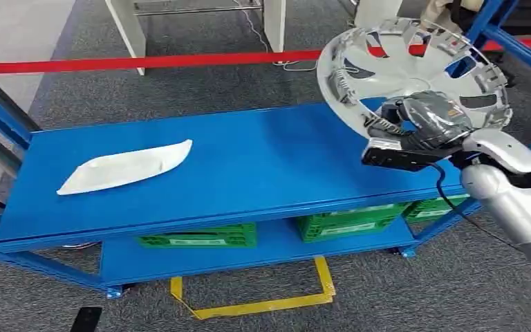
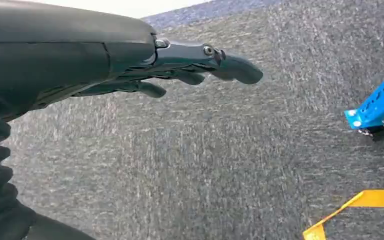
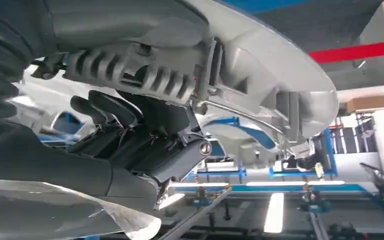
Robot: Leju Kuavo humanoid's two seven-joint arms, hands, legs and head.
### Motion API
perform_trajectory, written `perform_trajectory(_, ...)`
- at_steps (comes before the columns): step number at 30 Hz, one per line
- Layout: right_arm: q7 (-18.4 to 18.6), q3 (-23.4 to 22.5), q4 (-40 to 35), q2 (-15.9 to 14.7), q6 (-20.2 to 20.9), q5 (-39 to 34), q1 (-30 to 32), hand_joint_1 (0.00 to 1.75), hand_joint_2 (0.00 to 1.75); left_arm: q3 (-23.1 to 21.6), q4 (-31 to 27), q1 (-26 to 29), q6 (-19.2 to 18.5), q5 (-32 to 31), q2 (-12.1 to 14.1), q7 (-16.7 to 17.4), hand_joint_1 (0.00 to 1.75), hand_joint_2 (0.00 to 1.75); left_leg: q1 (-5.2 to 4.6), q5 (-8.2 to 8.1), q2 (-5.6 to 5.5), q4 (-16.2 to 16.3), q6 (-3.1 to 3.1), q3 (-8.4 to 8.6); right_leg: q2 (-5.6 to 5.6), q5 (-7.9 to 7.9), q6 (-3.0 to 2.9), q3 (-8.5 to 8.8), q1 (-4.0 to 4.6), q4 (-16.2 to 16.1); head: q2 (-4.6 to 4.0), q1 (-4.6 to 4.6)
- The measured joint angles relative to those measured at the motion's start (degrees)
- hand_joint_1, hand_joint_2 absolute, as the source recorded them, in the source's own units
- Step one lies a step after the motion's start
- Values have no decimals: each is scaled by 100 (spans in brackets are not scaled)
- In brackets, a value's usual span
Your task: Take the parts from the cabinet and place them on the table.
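Right hand (image 1: 425, 121) is gripping a round silver plastic wheel cover (image 1: 415, 66), fingers (image 3: 110, 107) curled over its ribbed rim. The cover is held up off the surface, tilted with its inner ribbed side toward the robot, over the far right end of the blue metal table top (image 1: 249, 166). It doesn't appear to touch the top. The silver forearm comes in from the lower right in the head view.

Left hand (image 2: 180, 70) hangs low beside the robot over the grey carpet (image 2: 205, 160), fingers stretched out and slightly apart, holding nothing.

A flat white elongated plastic part (image 1: 126, 167) lies on the left half of the table top, well apart from the wheel cover.

On the lower blue shelf (image 1: 180, 259) sit green plastic crates (image 1: 349, 221), one left of centre and others toward the right end.

Yellow tape outline (image 1: 256, 301) on the carpet in front of the table, near its middle. Red barrier tape (image 1: 145, 62) runs across behind the table. White frame legs (image 1: 131, 31) stand beyond the tape. Blue rack upright (image 1: 487, 17) at far right, just behind the wheel cover.
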Motion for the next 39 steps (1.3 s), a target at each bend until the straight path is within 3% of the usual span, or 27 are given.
perform_trajectory(1,4,42,0,20,2,-4,-1,175,175,0,0,-1,0,0,-2,22,0,175,16,-10,1,9,-9,4,-3,127,27,-5,-9,-48,0,-4)
perform_trajectory(2,4,72,0,33,2,-15,-9,175,175,0,0,-4,0,-4,-9,28,0,175,40,-25,1,26,-31,8,-10,367,53,131,-19,-369,0,-2)
perform_trajectory(4,9,94,-22,41,2,-15,-23,175,175,-2,0,-7,0,-7,-28,31,0,175,101,-80,-2,97,-100,14,-55,898,114,656,-60,-1426,0,6)
perform_trajectory(5,11,104,-28,56,2,-20,-37,175,175,-2,-2,-4,2,-7,-16,31,0,175,85,-107,-12,124,-147,-5,-64,780,149,789,-24,-1625,0,15)
perform_trajectory(7,13,144,-33,83,11,-20,-67,175,175,0,0,4,7,-7,-9,33,0,175,72,-99,-11,178,-190,-43,-41,804,20,829,-9,-1685,0,13)
perform_trajectory(9,9,146,-33,90,11,-18,-72,175,175,0,0,8,4,-9,-18,33,0,175,85,-93,-10,175,-216,-42,-31,800,-44,814,10,-1662,0,11)
perform_trajectory(11,-2,155,-59,146,11,-9,-99,175,175,-2,0,-1,4,-11,-33,33,0,175,95,-252,-1,331,-276,-90,-44,812,-135,857,-12,-1691,0,-4)
perform_trajectory(14,-4,199,-61,243,15,24,-137,175,175,-7,0,4,2,-59,-33,46,0,175,95,-880,2,1647,-307,-647,-33,810,-202,864,20,-1689,0,-4)
perform_trajectory(15,-4,253,-61,343,22,41,-142,175,175,-9,0,3,2,-61,-39,59,0,175,91,-968,1,1977,-291,-794,-9,808,-214,865,36,-1689,0,-11)
perform_trajectory(16,-4,303,-61,408,28,55,-154,175,175,-11,0,0,2,-63,-42,68,0,175,84,-917,1,2008,-267,-814,11,807,-221,872,50,-1689,0,-9)
perform_trajectory(17,-4,361,-61,475,35,59,-182,175,175,-13,0,-10,2,-66,-44,68,0,175,69,-739,1,1808,-228,-724,32,806,-222,876,62,-1689,0,-9)
perform_trajectory(19,6,480,-81,605,50,63,-257,175,175,-17,0,-33,2,-70,-39,66,0,175,-5,-196,1,771,-129,-260,46,805,-222,894,64,-1690,0,-9)
perform_trajectory(20,18,518,-105,643,63,59,-289,175,175,-17,0,-36,2,-70,-33,66,0,175,-48,-58,-1,323,-82,-72,43,804,-221,893,60,-1693,0,-9)
perform_trajectory(21,28,555,-129,678,99,39,-321,175,175,-20,0,-41,2,-68,-24,66,0,175,-62,-120,3,212,-78,1,44,796,-205,865,97,-1679,0,-7)
perform_trajectory(24,37,697,-206,754,243,-72,-384,175,175,-20,0,-21,4,-68,-15,66,0,175,-81,-125,-2,151,-87,-11,29,820,-152,848,59,-1716,0,-7)
perform_trajectory(25,42,743,-245,776,271,-101,-417,175,175,-20,0,-20,4,-68,-17,66,0,175,-57,-82,2,71,-52,12,30,807,-117,841,65,-1710,0,0)
perform_trajectory(26,50,782,-275,785,280,-122,-457,175,175,-22,0,-28,4,-68,-26,66,0,175,-34,-52,7,24,-49,48,15,707,-114,760,65,-1627,0,2)
perform_trajectory(27,66,824,-304,820,280,-133,-517,175,175,-22,0,-39,4,-68,-35,66,0,175,-31,-41,9,18,-29,45,14,528,-106,651,68,-1376,0,15)
perform_trajectory(29,94,907,-372,883,251,-138,-571,175,175,-22,0,-45,7,-68,-44,66,0,175,-29,-44,20,22,-24,44,13,112,-77,230,55,-425,2,4)
perform_trajectory(30,103,955,-411,911,225,-136,-571,175,175,-22,0,-46,7,-68,-46,66,0,175,-21,-49,24,29,-20,43,10,-11,-53,30,51,-16,0,11)
perform_trajectory(31,122,1007,-444,922,206,-136,-573,175,175,-22,0,-46,7,-68,-52,66,0,175,-8,-52,24,33,-17,46,7,19,-27,-51,43,108,0,7)
perform_trajectory(32,131,1042,-478,942,182,-142,-578,175,175,-22,0,-45,11,-68,-61,66,0,175,9,-59,23,38,-21,50,2,175,-5,12,36,-39,0,11)
perform_trajectory(33,138,1064,-514,951,164,-153,-601,175,175,-22,0,-45,13,-68,-72,66,0,175,31,-72,18,53,-38,53,-1,414,13,181,26,-414,0,11)
perform_trajectory(35,140,1104,-603,986,144,-175,-664,175,175,-22,0,-42,31,-68,-81,68,0,175,65,-118,9,108,-106,56,-54,904,51,688,-13,-1476,0,15)
perform_trajectory(36,142,1130,-632,1001,129,-179,-703,175,175,-22,0,-42,42,-68,-76,70,0,175,39,-141,9,139,-147,25,-65,802,51,852,32,-1632,0,20)
perform_trajectory(37,157,1167,-679,1064,118,-181,-720,175,175,-22,0,-44,67,-63,-77,92,0,175,39,-133,10,168,-175,1,-50,801,-28,843,26,-1681,2,-4)
perform_trajectory(39,160,1193,-756,1093,116,-184,-722,175,175,-22,0,-44,127,-57,-81,138,0,175,52,-119,18,149,-217,10,-35,793,-85,827,53,-1671,2,-9)
